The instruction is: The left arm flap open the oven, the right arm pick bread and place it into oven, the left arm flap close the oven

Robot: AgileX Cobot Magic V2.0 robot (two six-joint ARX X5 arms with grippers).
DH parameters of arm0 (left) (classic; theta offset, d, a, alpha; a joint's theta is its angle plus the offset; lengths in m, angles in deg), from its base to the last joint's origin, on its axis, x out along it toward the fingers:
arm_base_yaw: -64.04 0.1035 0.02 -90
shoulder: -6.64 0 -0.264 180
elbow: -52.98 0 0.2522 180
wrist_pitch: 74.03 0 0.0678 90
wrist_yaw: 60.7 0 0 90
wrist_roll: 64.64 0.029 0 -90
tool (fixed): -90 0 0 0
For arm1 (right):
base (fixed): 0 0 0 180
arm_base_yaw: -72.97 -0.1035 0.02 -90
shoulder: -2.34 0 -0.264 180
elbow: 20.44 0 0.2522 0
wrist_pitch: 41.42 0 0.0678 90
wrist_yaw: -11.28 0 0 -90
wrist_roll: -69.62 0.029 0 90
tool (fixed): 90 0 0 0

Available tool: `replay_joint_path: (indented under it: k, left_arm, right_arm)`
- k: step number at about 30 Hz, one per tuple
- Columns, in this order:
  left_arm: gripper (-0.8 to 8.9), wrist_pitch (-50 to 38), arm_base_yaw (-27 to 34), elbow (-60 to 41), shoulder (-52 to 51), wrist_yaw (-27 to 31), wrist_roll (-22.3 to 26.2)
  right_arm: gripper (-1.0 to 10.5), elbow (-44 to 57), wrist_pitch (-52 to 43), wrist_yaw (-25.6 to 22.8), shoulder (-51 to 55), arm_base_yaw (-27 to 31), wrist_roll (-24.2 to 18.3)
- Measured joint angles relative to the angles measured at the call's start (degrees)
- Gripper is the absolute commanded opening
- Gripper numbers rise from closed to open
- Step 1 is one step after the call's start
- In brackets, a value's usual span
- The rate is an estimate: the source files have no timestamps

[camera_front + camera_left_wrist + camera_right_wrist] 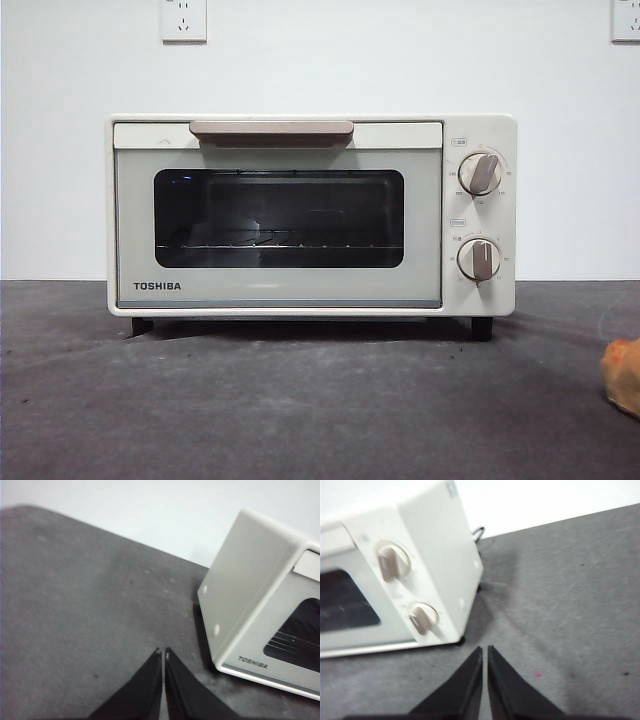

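Cream-white oven (pixel 311 215) fills the centre of the front frame, door closed, standing on a dark grey bench (pixel 300 410). Golden-brown bread (pixel 624 376) peeks in at the lower right edge, well apart from the oven. Left end effector (pixel 163 652) and right end effector (pixel 485 649) each hang above bare bench, jaws nearly together, holding nothing.

Oven (pixel 310 215) shut, upright — bread (pixel 624 375) right
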Motion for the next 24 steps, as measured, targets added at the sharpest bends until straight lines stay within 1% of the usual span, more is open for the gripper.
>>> replay_joint_path:
  k: [3,5,8,11,14,18,22,24]
  left_arm:
    - [0.16,2.3,-0.6,2.5,1.9,0.0,-2.8]
    - [0.16,4.3,-1.0,5.6,3.1,0.0,-5.0]
    - [0.16,6.0,-1.5,10.5,4.9,0.0,-7.2]
    - [0.16,8.0,-1.8,16.0,8.0,-0.2,-7.8]
    - [0.16,10.4,-2.2,21.8,12.2,-1.4,-6.4]
    - [0.16,13.3,-3.8,29.9,18.4,-3.5,-4.0]
    - [0.16,14.3,-6.1,36.4,23.7,-9.6,-2.6]
    - [0.16,15.8,-7.2,39.5,26.4,-13.6,-1.8]
  right_arm:
    - [0.1,-1.4,0.7,0.2,0.0,0.0,4.7]
    - [0.1,-3.9,1.0,1.0,-0.1,0.0,6.7]
    - [0.1,-8.9,3.0,1.2,-0.5,0.0,8.3]
    - [0.1,-14.6,8.7,2.7,-2.7,0.0,9.1]
    - [0.1,-19.6,14.1,6.2,-5.7,0.0,9.0]
    - [0.1,-27.2,19.6,10.6,-10.1,0.0,6.9]
    - [0.1,-33.7,24.1,14.8,-14.7,0.0,3.4]
    - [0.1,-37.2,26.8,18.1,-17.7,0.0,1.0]
